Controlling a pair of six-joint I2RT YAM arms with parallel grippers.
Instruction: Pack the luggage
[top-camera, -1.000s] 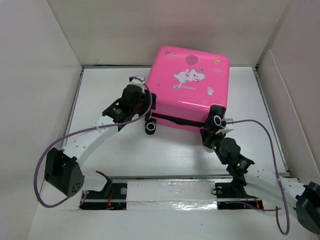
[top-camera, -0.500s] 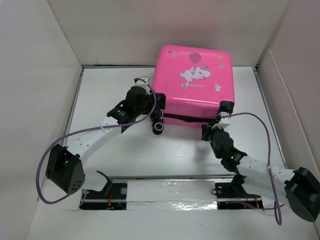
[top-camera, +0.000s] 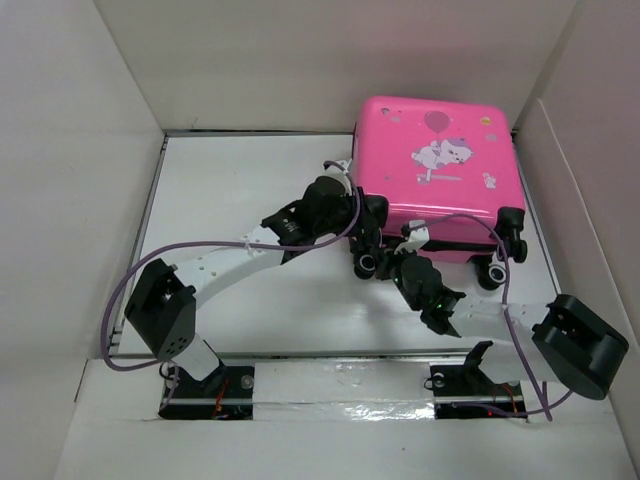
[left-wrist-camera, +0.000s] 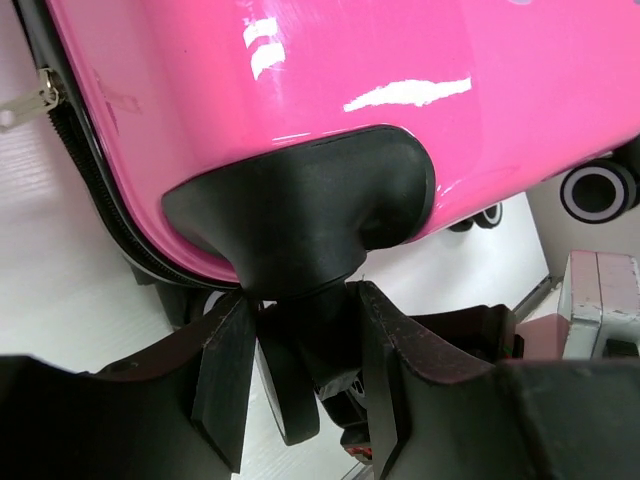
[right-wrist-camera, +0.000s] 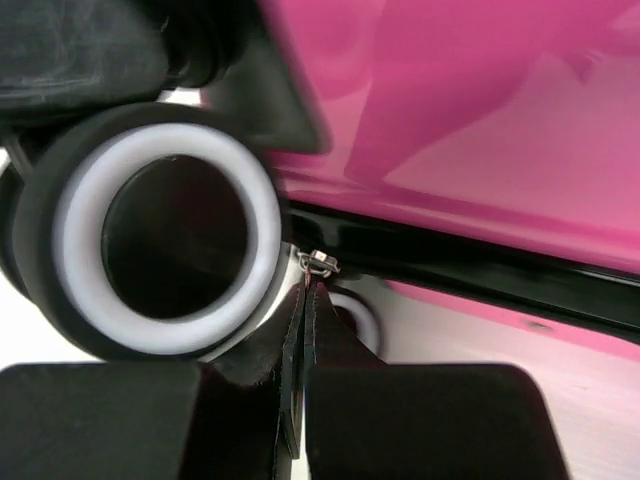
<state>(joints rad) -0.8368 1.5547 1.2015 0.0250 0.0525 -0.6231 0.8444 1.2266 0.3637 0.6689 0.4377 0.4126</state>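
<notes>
The pink luggage (top-camera: 435, 160) lies closed at the back right, sticker side up, its black caster wheels facing the arms. My left gripper (top-camera: 366, 228) is at its near-left corner. In the left wrist view the gripper (left-wrist-camera: 300, 370) has its fingers (left-wrist-camera: 225, 370) closed on either side of a black caster wheel (left-wrist-camera: 285, 395) under the pink shell (left-wrist-camera: 330, 60). My right gripper (top-camera: 405, 252) is at the near edge. In the right wrist view it (right-wrist-camera: 303, 330) is shut on the small metal zipper pull (right-wrist-camera: 318, 263) on the black zipper line (right-wrist-camera: 480, 265), beside a white-ringed caster (right-wrist-camera: 165, 240).
White walls enclose the table; the right wall panel (top-camera: 580, 210) stands close to the luggage's right side. Another caster (top-camera: 490, 272) sits at the near-right corner. Purple cables (top-camera: 200, 250) loop from both arms. A taped strip (top-camera: 340, 380) runs along the near edge.
The luggage has slid to the right. The left arm has swung right with it and the right gripper has moved a little left, both still holding the caster and the zipper pull.
</notes>
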